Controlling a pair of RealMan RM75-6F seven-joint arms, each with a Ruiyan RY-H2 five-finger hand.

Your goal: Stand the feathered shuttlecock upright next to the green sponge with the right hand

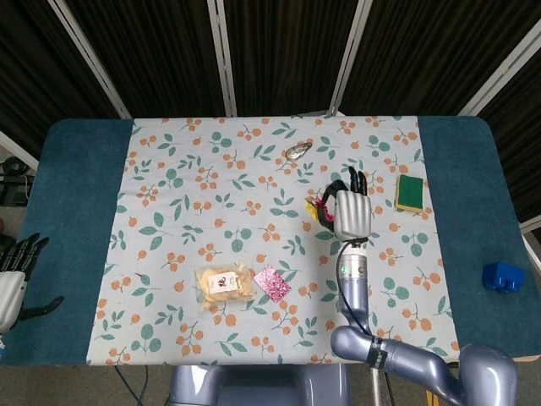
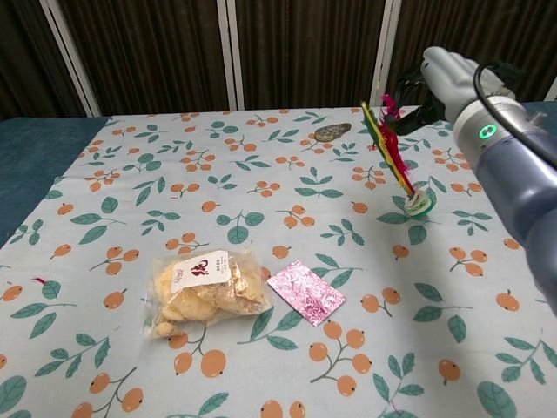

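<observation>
Fingers of my right hand [image 2: 448, 74] hold the shuttlecock [image 2: 396, 161] up, tilted; only head view shows the sponge [image 1: 411, 192] at three o'clock.

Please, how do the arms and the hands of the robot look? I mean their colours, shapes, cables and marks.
The right hand has a pale grey, glossy shell with black fingers. Its arm is a smooth, rounded tube in blue-grey metallic finish, with a small green light near the wrist and a black cable looping along it. The left hand, at the frame's edge, is also grey with black fingers.
</observation>
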